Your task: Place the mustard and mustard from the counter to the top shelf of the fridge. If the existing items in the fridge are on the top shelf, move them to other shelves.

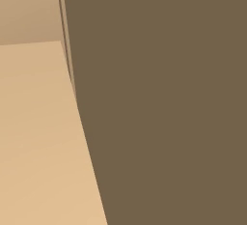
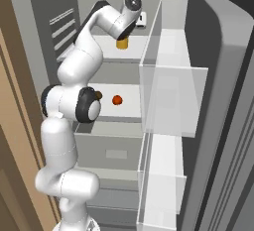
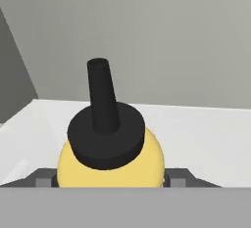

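Gripper [image 3: 110, 183]: clamped on the mustard bottle [image 3: 110, 161], one jaw each side.
Bottle: upright at the fridge's top shelf [image 2: 106, 41], for placing there.
Orange-red ball [image 2: 117, 100]: middle shelf, leaving the top free.

The arm [image 2: 82, 66] hides the gripper and most of the bottle [image 2: 122, 43] on the top shelf [image 2: 106, 44], and half covers the brown lump [image 2: 98, 95]. In the hand view the bottle's [image 3: 110, 166] lower body is cut off, so contact with the fingers can't be judged.
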